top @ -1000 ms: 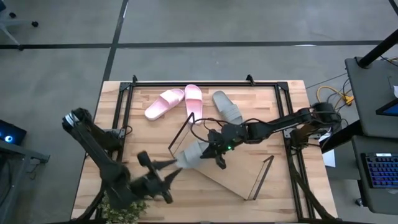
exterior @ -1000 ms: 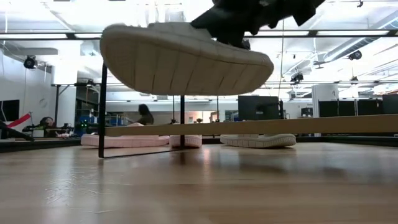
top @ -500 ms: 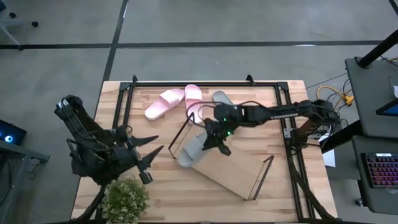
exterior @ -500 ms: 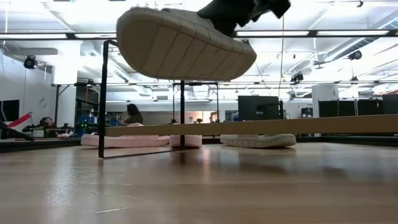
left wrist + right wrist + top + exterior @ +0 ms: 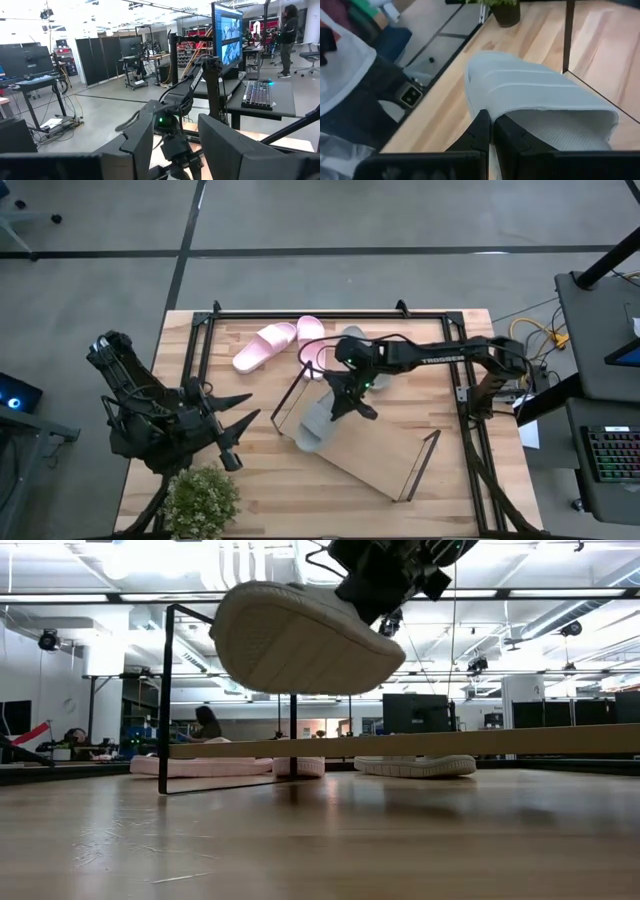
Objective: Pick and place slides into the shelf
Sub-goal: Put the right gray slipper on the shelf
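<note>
My right gripper [image 5: 340, 397] is shut on a grey slide [image 5: 314, 423] and holds it above the left end of the shelf [image 5: 372, 448], a light-wood board lying slantwise on the table with wire frames at its short ends. The low view shows the slide's ribbed sole [image 5: 305, 640] high above the tabletop. The other grey slide [image 5: 352, 337] and both pink slides [image 5: 262, 346] [image 5: 311, 332] rest sole-down near the table's far edge. My left gripper [image 5: 252, 406] is open at the table's left side, off the table, fingers pointing toward the shelf. My right gripper pinches the grey slide between its two fingers [image 5: 483, 131] at the edge of the wide ribbed strap [image 5: 496, 107], beside the footbed. The fingers come from above, slanting down. The slide is lifted clear and hangs tilted below them, one end lower than the other.
A potted plant [image 5: 201, 496] stands at the table's near left corner, close to my left arm. The shelf's wire frames [image 5: 292, 394] [image 5: 420, 465] stand upright at its ends. A dark metal frame [image 5: 330, 314] borders the table. A person [image 5: 208, 723] shows far back in the room.
My right gripper has moved toward the table's far edge and turned, swinging the grey slide from lying across the shelf's left end to pointing more toward the near edge. My left arm has drawn back from the slide toward the table's left and risen.
</note>
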### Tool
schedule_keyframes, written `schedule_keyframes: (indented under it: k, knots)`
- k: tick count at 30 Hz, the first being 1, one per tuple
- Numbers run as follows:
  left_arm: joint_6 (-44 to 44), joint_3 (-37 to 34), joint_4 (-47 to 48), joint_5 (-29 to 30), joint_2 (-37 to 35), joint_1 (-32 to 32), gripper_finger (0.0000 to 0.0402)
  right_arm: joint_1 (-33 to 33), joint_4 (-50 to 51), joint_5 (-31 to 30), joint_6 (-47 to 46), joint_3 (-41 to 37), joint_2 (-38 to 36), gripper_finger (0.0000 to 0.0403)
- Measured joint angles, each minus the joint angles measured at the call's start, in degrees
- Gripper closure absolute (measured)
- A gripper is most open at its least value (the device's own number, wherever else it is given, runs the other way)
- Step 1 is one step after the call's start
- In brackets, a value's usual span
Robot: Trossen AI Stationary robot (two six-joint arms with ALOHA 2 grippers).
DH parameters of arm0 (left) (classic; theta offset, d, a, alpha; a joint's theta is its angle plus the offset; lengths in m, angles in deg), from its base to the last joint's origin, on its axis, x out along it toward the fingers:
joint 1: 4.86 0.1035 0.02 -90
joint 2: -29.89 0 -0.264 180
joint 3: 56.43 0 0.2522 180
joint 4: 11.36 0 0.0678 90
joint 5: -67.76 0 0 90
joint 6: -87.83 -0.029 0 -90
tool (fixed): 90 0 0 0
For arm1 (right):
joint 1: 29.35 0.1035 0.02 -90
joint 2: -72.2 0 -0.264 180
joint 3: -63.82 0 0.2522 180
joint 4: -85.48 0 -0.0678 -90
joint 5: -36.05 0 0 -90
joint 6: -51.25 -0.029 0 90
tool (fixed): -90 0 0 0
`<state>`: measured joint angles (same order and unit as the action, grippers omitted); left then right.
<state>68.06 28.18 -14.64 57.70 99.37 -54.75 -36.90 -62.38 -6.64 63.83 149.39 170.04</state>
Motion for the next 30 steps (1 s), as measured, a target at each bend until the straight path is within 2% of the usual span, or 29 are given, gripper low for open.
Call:
schedule_keyframes:
  k: [16,30]
  knots:
    - [3.6,-0.1,-0.9,0.0,-0.1,0.0,0.0262,-1.2,-1.0,2.6,9.6,5.6,8.7,0.0395]
    - [4.6,-0.1,-0.9,0.0,-0.1,0.0,0.0262,-3.2,-3.3,4.2,13.4,6.7,9.2,0.0395]
